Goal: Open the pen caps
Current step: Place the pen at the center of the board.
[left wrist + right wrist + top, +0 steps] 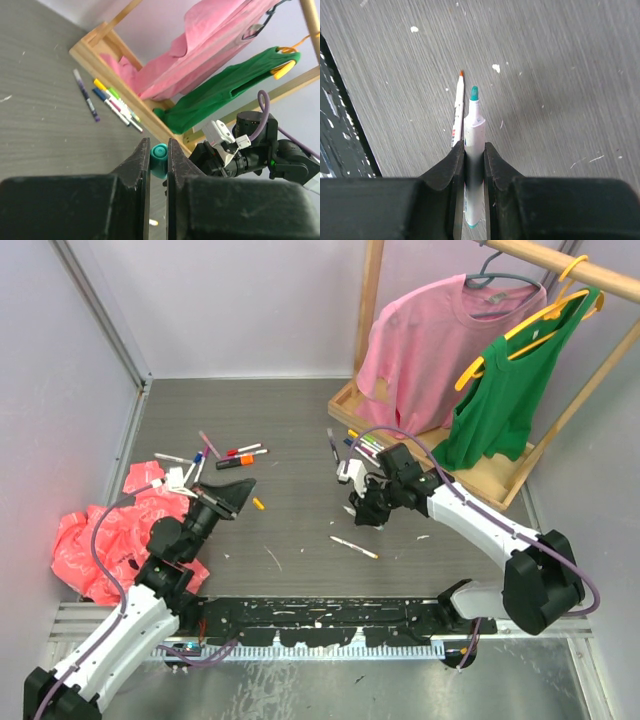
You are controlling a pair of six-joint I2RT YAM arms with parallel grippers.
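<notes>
My left gripper [240,490] is shut on a teal pen cap [160,159], held off the table between the fingertips. My right gripper [362,515] is shut on a white-barrelled pen [474,125] whose teal tip is bare and points towards the table. Just under it lies a thin pen with an orange tip [457,110], also seen in the top view [354,547]. More pens lie in a cluster at the back left [230,453] and another by the rack base [362,445]. A small orange cap [258,504] rests beside the left gripper.
A crumpled red plastic bag [100,540] lies at the left by the left arm. A wooden rack [500,475] at the back right carries a pink shirt [440,340] and a green top [510,390]. A black strip [320,625] runs along the near edge.
</notes>
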